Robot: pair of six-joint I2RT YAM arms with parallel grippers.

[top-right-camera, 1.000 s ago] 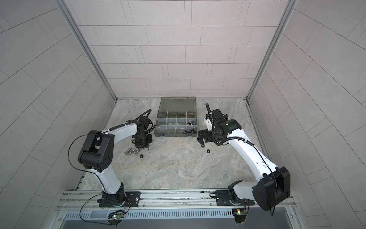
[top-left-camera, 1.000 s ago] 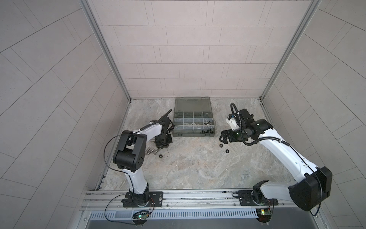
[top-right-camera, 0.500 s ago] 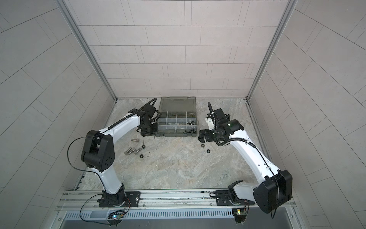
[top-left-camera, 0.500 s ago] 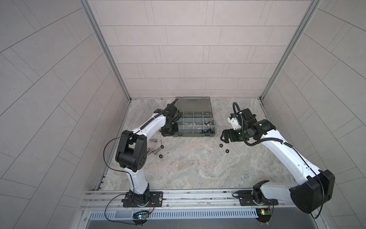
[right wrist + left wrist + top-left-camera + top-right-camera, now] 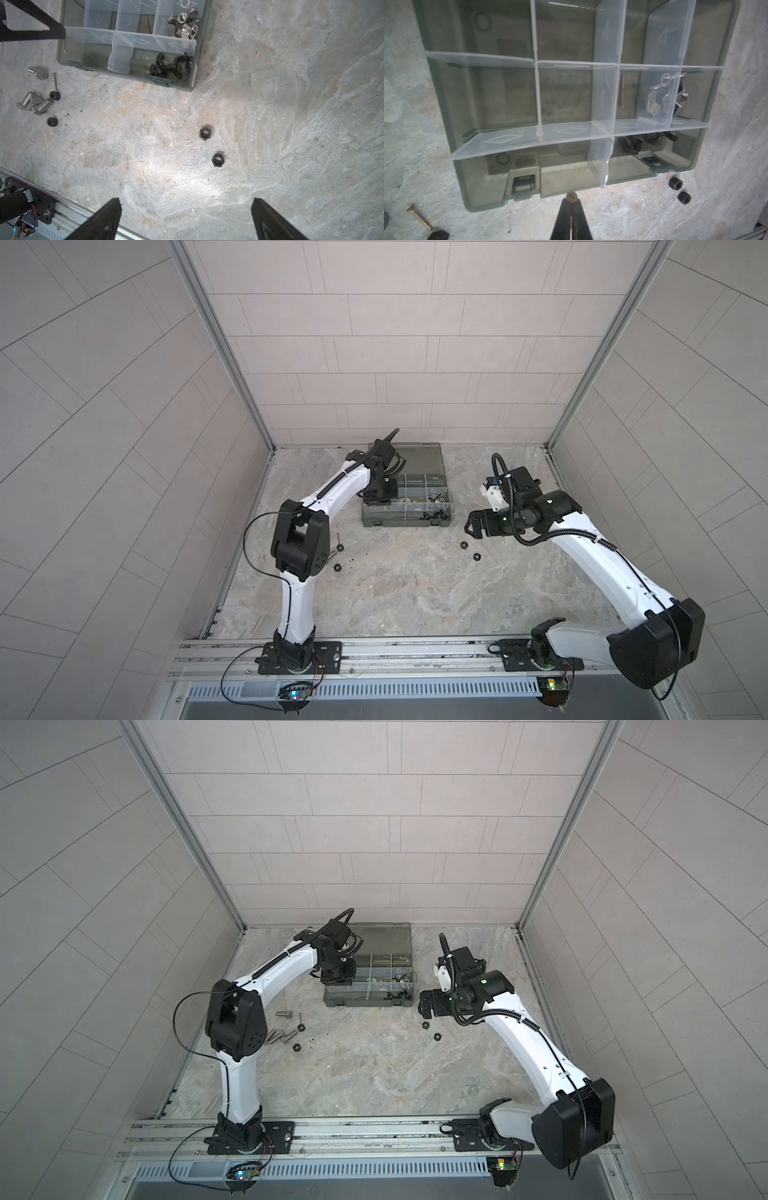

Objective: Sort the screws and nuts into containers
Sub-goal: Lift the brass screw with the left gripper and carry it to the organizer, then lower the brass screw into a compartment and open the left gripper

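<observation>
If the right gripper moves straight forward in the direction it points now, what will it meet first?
Most likely the table, just short of the nearer black hex nut. The open right gripper has nothing else before it; exact depth is unclear.

Translucent grey-green plastic case (image 5: 508,97) with clear glossy dividers (image 5: 566,133); bolts (image 5: 43,105) bright metal, hex nuts (image 5: 205,133) matt black, tabletop (image 5: 291,104) perhaps stone.

No words, brands or numbers can be read anywhere. The only marks are moulded outlines in the case (image 5: 450,104), which lies toward 12 o'clock on the table in both top views. Its clear dividers (image 5: 571,133) carry diamonds along the long wall and triangles on the short cross walls. A plain ring (image 5: 483,21) is pressed into the floor.
</observation>
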